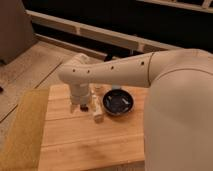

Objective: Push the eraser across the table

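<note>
My white arm reaches from the right over the light wooden table (85,145). Its gripper (81,105) points down at the far left part of the tabletop, just left of a dark bowl (118,102). A small dark patch shows right under the gripper, and I cannot tell whether it is the eraser; no eraser shows plainly elsewhere. A pale cream block (98,117) lies on the planks just in front and to the right of the gripper.
A yellow-tan mat (22,130) lies along the table's left side. A small grey-blue item (98,89) sits behind the dark bowl near the far edge. My arm's bulky body (180,120) covers the table's right side. Floor lies beyond the far edge.
</note>
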`<state>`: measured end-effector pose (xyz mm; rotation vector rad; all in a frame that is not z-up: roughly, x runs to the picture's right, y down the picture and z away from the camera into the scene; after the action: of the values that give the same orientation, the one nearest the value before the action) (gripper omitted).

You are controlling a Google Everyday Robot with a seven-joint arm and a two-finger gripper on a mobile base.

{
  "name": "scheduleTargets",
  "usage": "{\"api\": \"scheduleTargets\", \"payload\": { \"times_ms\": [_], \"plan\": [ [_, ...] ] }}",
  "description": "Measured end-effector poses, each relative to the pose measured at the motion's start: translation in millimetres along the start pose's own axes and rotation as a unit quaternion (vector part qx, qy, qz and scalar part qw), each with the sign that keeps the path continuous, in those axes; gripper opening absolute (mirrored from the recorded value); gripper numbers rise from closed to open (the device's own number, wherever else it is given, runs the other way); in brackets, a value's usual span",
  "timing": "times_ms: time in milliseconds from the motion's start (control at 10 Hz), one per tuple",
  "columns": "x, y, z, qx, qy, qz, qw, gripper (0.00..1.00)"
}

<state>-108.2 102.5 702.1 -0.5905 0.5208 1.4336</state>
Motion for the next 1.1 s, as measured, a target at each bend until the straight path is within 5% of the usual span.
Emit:
{"api": "scheduleTargets", "payload": {
  "times_ms": [900, 1100],
  "plan": [
    [-1, 0, 0, 0.001, -0.003, -0.002, 1.0, 0.65],
    [-14, 10, -4, -0.009, -0.032, -0.036, 0.9988, 0.65]
  ]
}}
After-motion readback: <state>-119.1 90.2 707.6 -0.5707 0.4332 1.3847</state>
